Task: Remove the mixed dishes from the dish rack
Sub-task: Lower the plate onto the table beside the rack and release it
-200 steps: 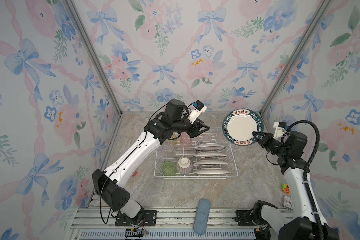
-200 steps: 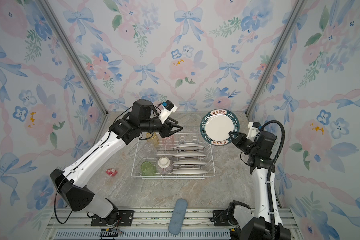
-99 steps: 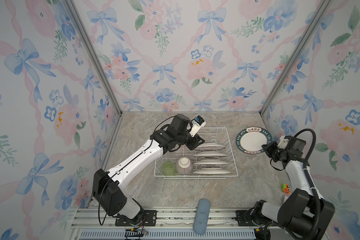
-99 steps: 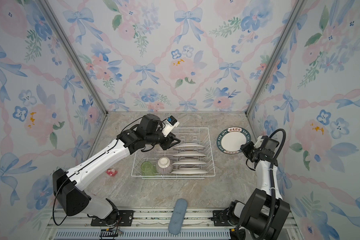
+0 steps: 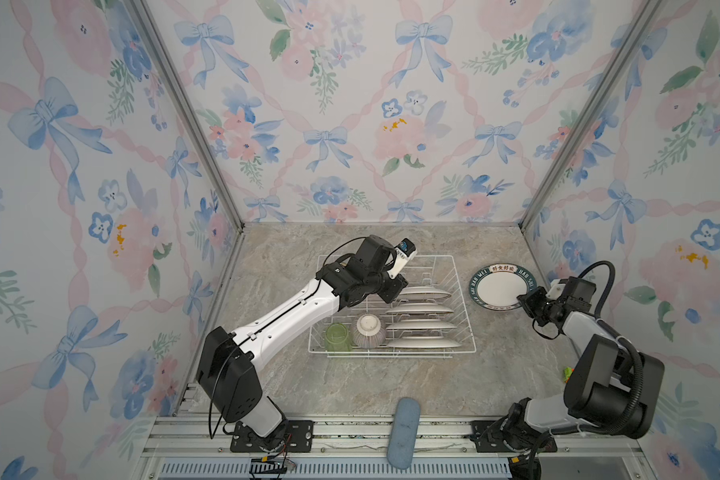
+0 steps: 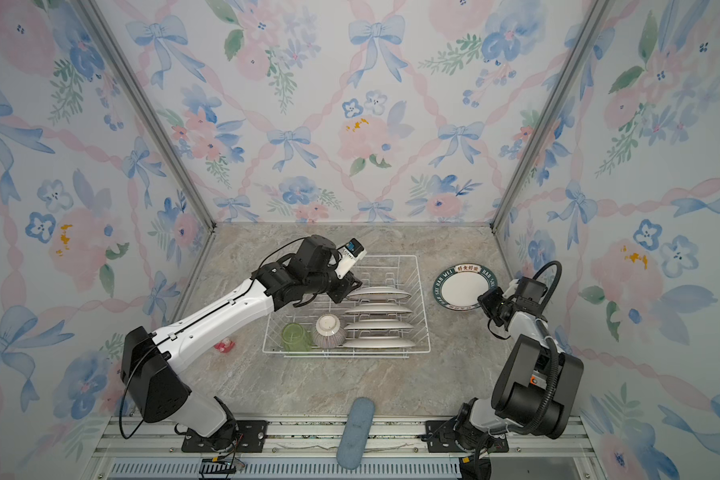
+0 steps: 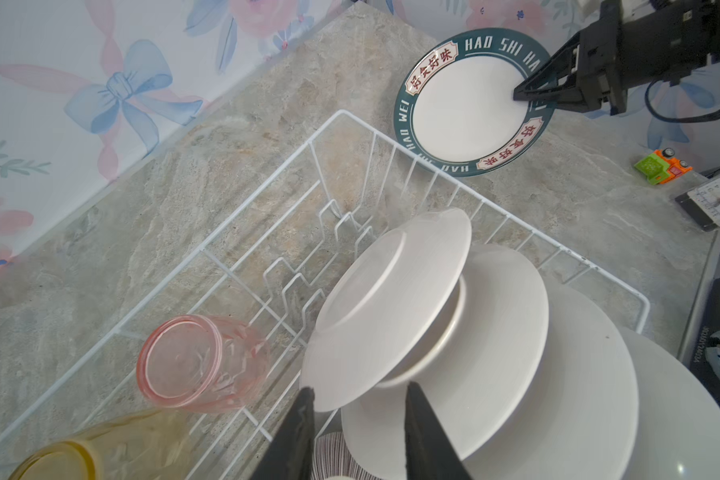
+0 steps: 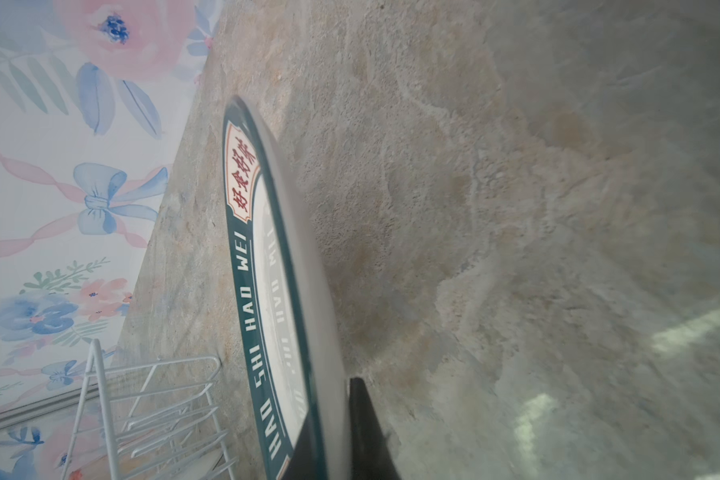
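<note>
The dish rack stands mid-table. Several white plates stand on edge in it, beside a green tumbler and a striped bowl. The left wrist view also shows a pink tumbler and a yellow tumbler. My left gripper is open, its fingers still short of the rearmost plate. My right gripper is shut on the edge of a green-rimmed plate, low over the table right of the rack.
A blue oblong pad lies on the front rail. A green and orange toy and a small clock sit at the right edge. A small red toy lies left of the rack. Flowered walls close three sides.
My right arm has carried the green-rimmed plate from upright in the air down to the table right of the rack. My left gripper has come down toward the rearmost racked plate and narrowed.
</note>
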You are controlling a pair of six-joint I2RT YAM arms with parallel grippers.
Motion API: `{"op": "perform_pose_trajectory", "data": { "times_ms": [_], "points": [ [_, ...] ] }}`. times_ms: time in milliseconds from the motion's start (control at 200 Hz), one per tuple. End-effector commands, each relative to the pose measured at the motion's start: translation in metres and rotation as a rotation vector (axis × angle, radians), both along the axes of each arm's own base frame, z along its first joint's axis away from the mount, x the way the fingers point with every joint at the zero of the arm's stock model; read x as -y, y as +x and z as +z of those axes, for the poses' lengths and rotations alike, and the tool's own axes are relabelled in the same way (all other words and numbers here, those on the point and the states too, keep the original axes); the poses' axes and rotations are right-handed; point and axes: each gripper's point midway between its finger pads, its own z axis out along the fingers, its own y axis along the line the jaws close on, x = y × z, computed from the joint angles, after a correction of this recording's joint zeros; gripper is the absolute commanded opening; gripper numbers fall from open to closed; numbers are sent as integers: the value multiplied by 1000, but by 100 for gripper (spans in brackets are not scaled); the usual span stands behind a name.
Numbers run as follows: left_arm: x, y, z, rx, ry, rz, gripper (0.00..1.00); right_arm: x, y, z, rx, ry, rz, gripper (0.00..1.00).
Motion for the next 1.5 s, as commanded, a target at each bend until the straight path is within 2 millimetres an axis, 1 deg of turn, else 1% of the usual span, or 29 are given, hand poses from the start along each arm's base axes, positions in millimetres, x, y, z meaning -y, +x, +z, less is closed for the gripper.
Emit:
{"op": "perform_pose_trajectory", "data": {
  "times_ms": [0, 100, 240, 330, 375, 385, 400, 470, 530, 595, 680, 715, 900, 1005, 1100, 1170, 1275, 1325, 1365, 1385, 1395, 1450, 1470, 1495],
  "points": [
    [3, 4, -9, 39, 49, -10, 29, -5, 18, 2, 63, 50, 8, 10],
    [3, 6, -11, 59, 77, 5, 27, -12, 24, -7, 51, 59, 32, 11],
    [5, 7, -12, 89, 106, 5, 27, -25, 32, -18, 21, 57, 73, 15],
    [10, 6, -16, 82, 107, -16, 27, -26, 32, -27, -10, 52, 76, 17],
    [13, 4, -19, 72, 106, -29, 26, -25, 31, -30, -25, 47, 68, 17],
    [14, 4, -19, 69, 106, -32, 26, -26, 30, -37, -46, 53, 66, 17],
    [15, 3, -19, 69, 103, -34, 25, -25, 29, -41, -57, 54, 62, 17],
    [18, 2, -22, 60, 105, -44, 23, -22, 25, -49, -92, 13, 78, 18],
    [19, 3, -24, 57, 108, -46, 25, -19, 20, -55, -132, -10, 78, 19],
    [20, 3, -26, 58, 113, -49, 30, -16, 15, -60, -166, -33, 80, 21],
    [22, 2, -29, 65, 129, -57, 31, -14, 9, -63, -198, -61, 86, 22],
    [23, 2, -29, 70, 132, -58, 31, -13, 8, -63, -204, -71, 89, 23],
    [23, 6, -30, 83, 153, -35, 41, -11, 3, -66, -242, -101, 103, 27],
    [23, 6, -30, 84, 154, -30, 44, -10, 2, -68, -258, -100, 107, 30],
    [21, 6, -30, 93, 164, -26, 44, -10, 0, -71, -275, -100, 110, 32],
    [18, 7, -29, 100, 168, -18, 45, -9, -1, -72, -287, -101, 113, 37],
    [15, 8, -24, 117, 171, -9, 47, -9, -6, -69, -297, -107, 113, 49],
    [14, 8, -20, 127, 171, -6, 52, -7, -8, -65, -296, -113, 108, 53],
    [14, 8, -18, 132, 169, -7, 53, -6, -11, -60, -292, -123, 105, 56],
    [14, 8, -17, 135, 168, -10, 55, -5, -13, -61, -301, -123, 104, 57],
    [15, 8, -16, 137, 168, -13, 55, -3, -13, -54, -284, -132, 100, 57],
    [16, 8, -13, 155, 177, -24, 71, 0, -17, -41, -266, -150, 91, 59],
    [16, 8, -13, 162, 184, -24, 75, 2, -18, -36, -259, -157, 88, 60],
    [17, 8, -13, 172, 192, -29, 77, 3, -21, -30, -254, -167, 87, 60]
  ]
}}
